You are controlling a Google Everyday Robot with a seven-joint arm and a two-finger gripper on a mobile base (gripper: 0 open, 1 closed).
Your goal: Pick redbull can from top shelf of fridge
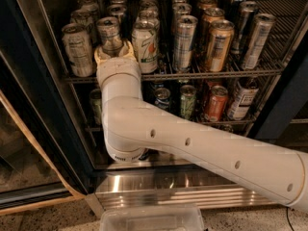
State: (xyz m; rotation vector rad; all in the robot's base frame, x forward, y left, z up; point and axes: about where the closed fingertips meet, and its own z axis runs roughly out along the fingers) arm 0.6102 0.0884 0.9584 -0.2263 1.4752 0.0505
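Note:
The fridge (43, 129) stands open, its top shelf (216, 74) packed with cans. The redbull can (109, 32), slim and silver with small print, stands at the shelf's front, between a wider white can with black text (77, 49) and a white can with a green-red logo (144, 46). My gripper (114, 51) is right at the front rail. Its cream fingers (98, 54) are closing on the redbull can's lower part, which they partly hide. The can is tilted, its top leaning left.
Several tall silver and gold cans (217, 44) fill the rest of the top shelf. A lower rack holds shorter cans (215, 102). The ribbed steel base panel (159, 186) lies below, with a clear plastic bin (151, 219) at the bottom edge. My white arm (202, 148) crosses the lower shelf.

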